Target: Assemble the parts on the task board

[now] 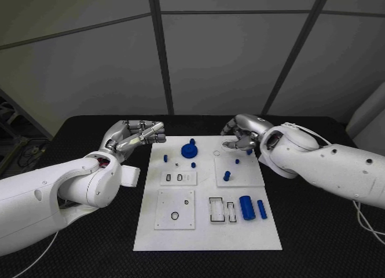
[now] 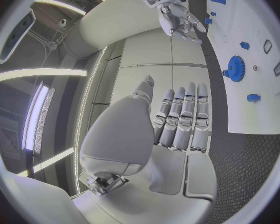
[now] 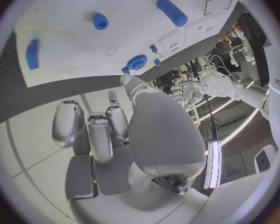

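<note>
Fingers of both the left hand (image 1: 135, 135) and right hand (image 1: 242, 138) curl in, holding nothing, flanking the white board (image 1: 207, 231) carrying a blue gear (image 1: 190, 151) and cylinder (image 1: 247, 208).

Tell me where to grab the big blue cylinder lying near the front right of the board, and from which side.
Probably best taken across its round middle, from straight above. The big blue cylinder lies flat on the task board, long axis running away from the robot, so fingers can close on its left and right flanks. A thinner blue rod lies just right of it, so space on that side looks tight.
</note>
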Motion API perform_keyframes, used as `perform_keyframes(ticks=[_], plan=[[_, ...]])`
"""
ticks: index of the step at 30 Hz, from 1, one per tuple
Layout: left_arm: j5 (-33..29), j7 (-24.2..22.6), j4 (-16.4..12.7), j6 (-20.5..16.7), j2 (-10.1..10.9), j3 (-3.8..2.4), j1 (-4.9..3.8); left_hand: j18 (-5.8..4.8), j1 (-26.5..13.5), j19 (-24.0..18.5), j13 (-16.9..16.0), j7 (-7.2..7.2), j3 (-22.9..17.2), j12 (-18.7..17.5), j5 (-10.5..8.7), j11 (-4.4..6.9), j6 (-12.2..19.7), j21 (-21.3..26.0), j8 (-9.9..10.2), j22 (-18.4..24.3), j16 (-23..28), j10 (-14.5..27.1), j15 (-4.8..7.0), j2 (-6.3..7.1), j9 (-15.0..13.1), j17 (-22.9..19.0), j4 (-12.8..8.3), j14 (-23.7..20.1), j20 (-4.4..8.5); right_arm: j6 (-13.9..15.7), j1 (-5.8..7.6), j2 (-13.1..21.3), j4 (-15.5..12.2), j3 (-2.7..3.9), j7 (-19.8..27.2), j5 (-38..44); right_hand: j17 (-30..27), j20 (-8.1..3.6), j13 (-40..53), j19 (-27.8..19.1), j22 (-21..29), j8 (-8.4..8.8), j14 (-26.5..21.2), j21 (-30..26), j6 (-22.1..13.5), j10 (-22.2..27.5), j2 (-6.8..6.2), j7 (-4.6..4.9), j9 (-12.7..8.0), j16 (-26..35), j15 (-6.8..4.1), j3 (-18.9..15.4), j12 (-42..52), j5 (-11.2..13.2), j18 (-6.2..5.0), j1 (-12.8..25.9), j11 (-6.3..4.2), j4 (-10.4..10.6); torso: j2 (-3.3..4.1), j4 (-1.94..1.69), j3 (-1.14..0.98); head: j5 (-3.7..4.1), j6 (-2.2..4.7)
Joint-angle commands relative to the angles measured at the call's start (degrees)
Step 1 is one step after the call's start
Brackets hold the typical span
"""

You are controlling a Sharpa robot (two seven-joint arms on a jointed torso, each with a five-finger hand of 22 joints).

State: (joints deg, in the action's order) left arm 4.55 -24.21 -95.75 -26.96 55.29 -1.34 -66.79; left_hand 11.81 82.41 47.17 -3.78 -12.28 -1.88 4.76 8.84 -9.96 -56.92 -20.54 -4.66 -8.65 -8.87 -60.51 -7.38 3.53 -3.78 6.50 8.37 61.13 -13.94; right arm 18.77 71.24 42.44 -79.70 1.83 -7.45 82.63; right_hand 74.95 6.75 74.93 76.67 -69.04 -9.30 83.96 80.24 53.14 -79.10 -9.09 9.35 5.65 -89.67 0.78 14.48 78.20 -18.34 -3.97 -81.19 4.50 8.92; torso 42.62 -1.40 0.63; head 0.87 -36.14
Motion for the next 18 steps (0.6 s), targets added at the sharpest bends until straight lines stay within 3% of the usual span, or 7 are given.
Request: perform_keyframes(ticks=[1, 5, 8, 13, 18], plan=[[0.42, -0.24, 0.08, 0.82, -0.02, -0.05, -0.09, -1.33, -0.24, -0.42, -0.1, -0.16, 0.05, -0.15, -0.36, 0.33, -0.27, -0.18, 0.33, 0.1, 0.33, -0.2, -0.08, -0.47, -0.03, 0.12, -0.5, 0.08, -0.15, 0.27, 0.11, 2.77, -0.93, 0.0, 6.79, -7.53, 15.03, -0.04, 0.27, -0.61, 0.21, 0.26, 6.04, -0.27, 0.55, 0.32, -0.09, -0.11, -0.14, -0.33, -0.33, -0.07, -0.39, 0.25, -0.5, -0.78, -0.15, -0.58, -0.13, 0.49, -0.12, 0.14, 0.07], [0.42, -0.23, 0.28, 1.08, -0.23, -0.04, -0.07, -1.3, -0.33, -0.41, -0.28, -0.03, 0.18, 0.25, -0.36, 0.54, -0.61, -0.25, 0.34, 0.12, 0.46, -1.24, 0.04, -0.58, -0.05, 0.22, -0.63, 0.33, -0.1, -0.22, 0.1, 5.51, -0.04, -0.02, 9.15, -9.97, 15.0, -0.04, 0.06, -0.71, 0.3, 0.85, 6.03, -0.36, 0.19, 0.44, -0.73, 0.06, -0.42, -0.32, -0.31, -0.69, -0.6, -0.04, -0.5, -0.9, -0.01, -0.83, -0.15, 0.77, -0.29, 0.57, 0.17], [0.42, -0.22, 0.56, 1.21, -0.45, -0.03, -0.06, -1.3, -0.33, -0.41, -0.28, -0.03, 0.18, 0.25, -0.36, 0.54, -0.61, -0.25, 0.34, 0.12, 0.46, -1.24, 0.04, -0.58, -0.05, 0.22, -0.63, 0.33, -0.1, -0.09, 0.08, 6.19, 1.83, -0.04, 10.32, -10.99, 15.02, 0.05, -0.22, -0.77, 0.35, 2.09, 6.03, -0.44, -1.38, 0.63, -0.86, 0.19, -0.95, -0.32, -0.22, -1.3, -0.86, -0.03, -0.51, -1.31, 0.11, -1.06, -0.08, 0.78, -0.4, 0.65, 0.24], [0.42, -0.23, 1.03, 1.33, -0.89, -0.03, -0.05, -1.3, -0.33, -0.41, -0.28, -0.03, 0.18, 0.25, -0.36, 0.54, -0.61, -0.25, 0.34, 0.12, 0.46, -1.24, 0.04, -0.58, -0.05, 0.22, -0.63, 0.33, -0.1, -0.43, 0.01, 6.06, 4.25, -0.06, 10.86, -11.5, 15.05, 0.13, -0.45, -0.77, 0.36, 2.99, 6.04, -0.47, -2.44, 0.79, -0.79, 0.32, -1.29, -0.33, -0.13, -1.93, -1.08, 0.34, -0.51, -1.58, 0.22, -1.1, -0.02, 0.37, -0.24, 0.81, 0.19], [0.42, -0.25, 1.33, 1.37, -1.12, -0.03, -0.04, -1.3, -0.33, -0.41, -0.3, 0.0, 0.2, 0.29, -0.35, 0.57, -0.67, -0.27, 0.34, 0.12, 0.48, -1.36, 0.06, -0.6, -0.05, 0.24, -0.66, 0.38, -0.09, -1.15, -0.21, 5.4, 5.99, -0.07, 10.75, -11.49, 15.05, 0.23, -0.73, -0.79, 0.4, 3.5, 6.04, -0.51, -2.98, 1.05, -0.82, 0.51, -1.44, -0.33, 0.01, -2.67, -1.34, 0.65, -0.52, -1.66, 0.39, -1.02, -0.04, 0.38, -0.23, 0.77, -0.08]])
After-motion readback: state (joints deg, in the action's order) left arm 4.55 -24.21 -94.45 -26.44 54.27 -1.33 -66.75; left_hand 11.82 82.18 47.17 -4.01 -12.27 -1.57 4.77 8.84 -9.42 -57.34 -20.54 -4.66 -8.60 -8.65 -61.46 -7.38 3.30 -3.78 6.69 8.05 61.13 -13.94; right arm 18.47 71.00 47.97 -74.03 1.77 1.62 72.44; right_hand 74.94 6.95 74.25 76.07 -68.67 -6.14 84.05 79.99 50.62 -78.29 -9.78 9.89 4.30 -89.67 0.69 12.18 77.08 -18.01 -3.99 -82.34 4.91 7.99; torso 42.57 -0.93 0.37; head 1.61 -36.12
